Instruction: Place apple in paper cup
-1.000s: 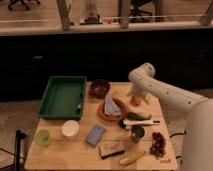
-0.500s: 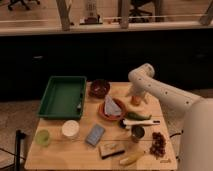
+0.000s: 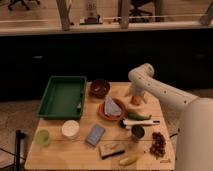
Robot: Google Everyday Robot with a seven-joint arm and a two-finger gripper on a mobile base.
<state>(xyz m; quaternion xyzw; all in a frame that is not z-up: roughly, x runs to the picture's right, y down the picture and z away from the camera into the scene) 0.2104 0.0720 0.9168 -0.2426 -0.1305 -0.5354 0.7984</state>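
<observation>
The apple (image 3: 138, 100) is a small orange-red fruit at the far right of the wooden table, partly hidden by the gripper. My gripper (image 3: 135, 96) hangs from the white arm, pointing down, right over the apple and touching or nearly touching it. The paper cup (image 3: 70, 129) is white and stands upright at the front left of the table, far from the gripper.
A green tray (image 3: 61, 112) lies at the left, with a dark bowl (image 3: 100, 88) behind an orange plate (image 3: 102, 113) holding a cloth. Also here: a long green vegetable (image 3: 138, 116), a dark can (image 3: 137, 132), grapes (image 3: 158, 143), a blue packet (image 3: 95, 134), a green cup (image 3: 43, 137) and a banana (image 3: 129, 159).
</observation>
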